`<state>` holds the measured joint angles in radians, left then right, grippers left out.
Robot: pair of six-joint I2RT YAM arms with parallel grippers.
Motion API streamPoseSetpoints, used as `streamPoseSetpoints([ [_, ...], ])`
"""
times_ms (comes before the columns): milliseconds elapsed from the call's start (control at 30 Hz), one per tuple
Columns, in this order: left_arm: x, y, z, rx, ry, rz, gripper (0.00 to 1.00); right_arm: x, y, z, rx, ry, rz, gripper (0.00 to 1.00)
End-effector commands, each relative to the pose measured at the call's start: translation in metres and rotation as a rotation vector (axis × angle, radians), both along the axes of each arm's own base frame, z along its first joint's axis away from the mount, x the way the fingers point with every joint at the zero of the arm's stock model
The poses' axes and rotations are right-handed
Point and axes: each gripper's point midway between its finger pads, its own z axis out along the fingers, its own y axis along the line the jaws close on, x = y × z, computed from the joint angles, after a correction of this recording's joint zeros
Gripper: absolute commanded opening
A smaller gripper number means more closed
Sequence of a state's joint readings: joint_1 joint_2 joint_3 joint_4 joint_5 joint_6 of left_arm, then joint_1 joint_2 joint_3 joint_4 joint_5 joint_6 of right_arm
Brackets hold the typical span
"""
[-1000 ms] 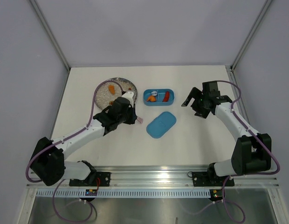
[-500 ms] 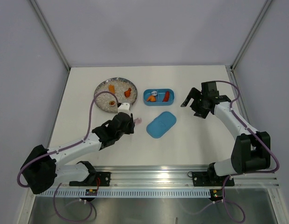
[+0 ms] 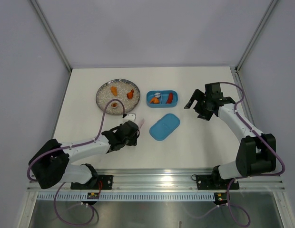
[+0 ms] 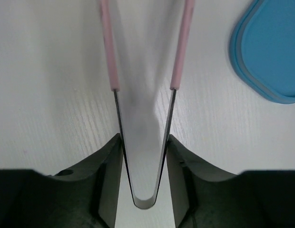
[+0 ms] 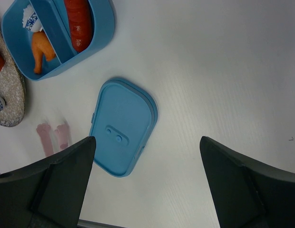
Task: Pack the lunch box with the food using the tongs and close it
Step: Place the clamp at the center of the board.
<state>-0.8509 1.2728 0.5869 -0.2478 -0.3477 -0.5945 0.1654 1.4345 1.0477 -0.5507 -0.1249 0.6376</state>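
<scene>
Table (image 3: 200,142): your work is laid out in one band across the middle, so either arm can reach it.

Plate (image 3: 121,84): it sits at ten o'clock from the table centre and carries three morsels of food (image 3: 131,93), so I judge packing unfinished.

Lid (image 3: 164,127): it lies flat at six o'clock from the lunch box (image 3: 162,105), just clear of it. This leaves the box mouth free for loading.

Lunch box: it is open at twelve o'clock from the lid. One compartment holds a red piece, the other an orange and a white one.

Right gripper (image 3: 194,100): its jaws are spread wide and hold nothing. It is parked at three o'clock from the box (a sensible standby for the lid).

Left gripper (image 3: 132,129): it grasps the tongs (image 4: 111,61) near their bend, one finger against each arm. The grip looks light, because the arms stand sprung apart. Their tips point to one o'clock, at nine o'clock from the lid, and carry no food
</scene>
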Motion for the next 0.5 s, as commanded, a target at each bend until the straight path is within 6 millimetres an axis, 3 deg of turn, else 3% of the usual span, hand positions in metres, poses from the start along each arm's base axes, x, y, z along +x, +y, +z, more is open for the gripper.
streamPoseSetpoints([
  [0, 0.006, -0.007, -0.001, 0.000, -0.002, 0.009, 0.49, 0.003, 0.006, 0.009, 0.014, -0.035, 0.010, 0.98],
  [100, 0.003, -0.009, -0.012, 0.015, 0.036, -0.002, 0.60, 0.002, 0.006, 0.008, 0.014, -0.035, 0.012, 0.98],
  [233, 0.003, -0.010, -0.011, 0.015, 0.039, -0.006, 0.70, 0.001, 0.006, 0.008, 0.012, -0.033, 0.013, 0.98],
  [467, 0.010, -0.010, 0.014, -0.002, -0.015, 0.005, 0.71, -0.001, 0.004, 0.010, 0.010, -0.037, 0.010, 0.98],
])
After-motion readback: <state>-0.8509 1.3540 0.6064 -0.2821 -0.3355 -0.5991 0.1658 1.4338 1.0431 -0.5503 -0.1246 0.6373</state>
